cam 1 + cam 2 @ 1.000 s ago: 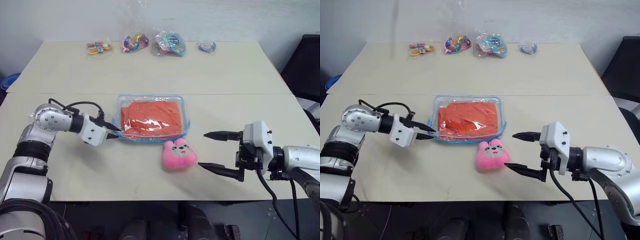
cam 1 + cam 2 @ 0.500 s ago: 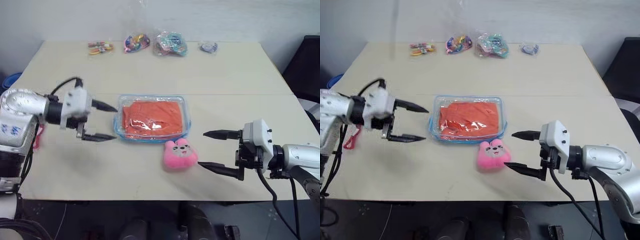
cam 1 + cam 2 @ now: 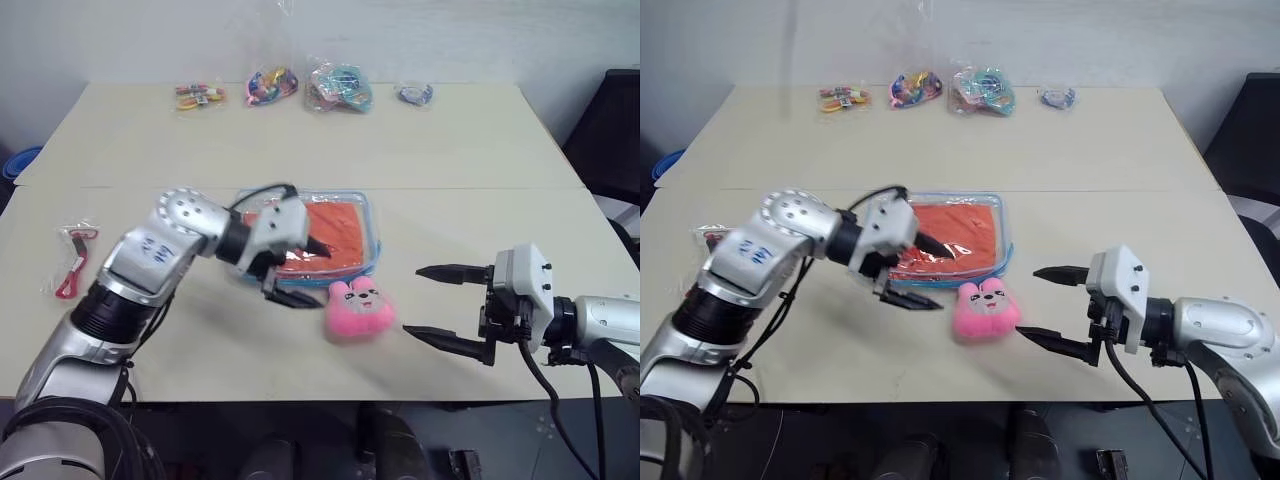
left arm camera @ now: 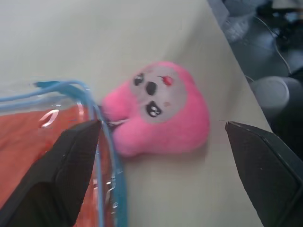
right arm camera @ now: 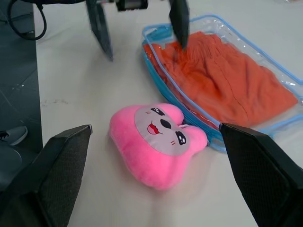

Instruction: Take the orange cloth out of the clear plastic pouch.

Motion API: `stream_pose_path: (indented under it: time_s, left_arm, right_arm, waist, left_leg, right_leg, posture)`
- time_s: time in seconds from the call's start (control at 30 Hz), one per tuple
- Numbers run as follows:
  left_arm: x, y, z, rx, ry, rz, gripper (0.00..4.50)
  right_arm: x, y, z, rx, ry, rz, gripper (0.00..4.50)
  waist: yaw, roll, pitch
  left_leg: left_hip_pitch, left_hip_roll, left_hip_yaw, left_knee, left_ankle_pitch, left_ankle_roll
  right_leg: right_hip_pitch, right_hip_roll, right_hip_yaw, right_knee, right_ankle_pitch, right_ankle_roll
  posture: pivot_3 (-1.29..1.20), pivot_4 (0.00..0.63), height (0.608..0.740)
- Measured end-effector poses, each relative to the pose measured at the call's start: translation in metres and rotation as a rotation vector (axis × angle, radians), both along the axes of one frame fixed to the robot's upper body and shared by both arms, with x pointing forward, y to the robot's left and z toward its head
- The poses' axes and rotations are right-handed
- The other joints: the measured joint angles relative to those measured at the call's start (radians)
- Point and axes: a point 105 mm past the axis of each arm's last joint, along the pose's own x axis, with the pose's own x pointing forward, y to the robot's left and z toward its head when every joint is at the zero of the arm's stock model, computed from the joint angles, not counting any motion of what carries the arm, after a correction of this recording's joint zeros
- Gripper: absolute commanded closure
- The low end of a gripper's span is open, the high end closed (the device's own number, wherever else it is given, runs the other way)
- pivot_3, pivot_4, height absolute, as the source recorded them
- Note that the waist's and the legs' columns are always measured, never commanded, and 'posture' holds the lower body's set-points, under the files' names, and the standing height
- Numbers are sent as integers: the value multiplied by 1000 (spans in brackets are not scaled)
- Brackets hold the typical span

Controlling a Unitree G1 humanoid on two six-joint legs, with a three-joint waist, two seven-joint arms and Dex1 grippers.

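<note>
The left gripper (image 3: 300, 272) has swung in from the bench's left side and now sits at the near-left corner of the clear plastic pouch (image 3: 372, 215), its jaws spread wide where a second ago they were nearly closed. One finger lies over the pouch top, above the orange cloth (image 3: 340, 225); the other hangs just off the pouch's near edge — nothing is held. The cloth is inside the pouch, flat and folded, just past that gripper. The pink plush toy (image 3: 357, 309) lies beside the lower finger, touching the pouch's near rim.

The right gripper (image 3: 450, 305) has not moved: wide open, empty, beyond the plush toy and well apart from the pouch.

My reading is that the left arm let go and repositioned to take the plush toy — extraction has not begun.
</note>
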Motion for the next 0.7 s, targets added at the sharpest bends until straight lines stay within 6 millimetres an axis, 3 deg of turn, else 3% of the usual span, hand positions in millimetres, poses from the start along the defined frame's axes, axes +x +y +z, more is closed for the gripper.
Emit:
stream_pose_path:
  time_s: [0.47,0.63,0.7]
  left_arm:
    - [1,-35,-38,31,9,-42,42]
    - [6,-35,-44,52,5,-11,42]
    - [9,-32,-50,65,13,13,449]
  right_arm:
    - [-5,9,6,-5,-34,-13,0]
    - [-3,14,6,-10,-42,9,0]
    - [-1,13,7,-17,-50,4,0]
  waist:
    - [1,0,0]
    - [2,0,0]
    - [1,0,0]
  left_leg:
    - [0,0,1,0,0,0]
    - [0,-1,0,0,0,1]
    - [0,-1,0,0,0,1]
  right_leg:
    - [0,0,1,0,0,0]
    - [0,0,1,0,0,0]
    - [0,0,1,0,0,0]
  posture:
    - [0,150,740]
    - [0,150,740]
    - [0,150,740]
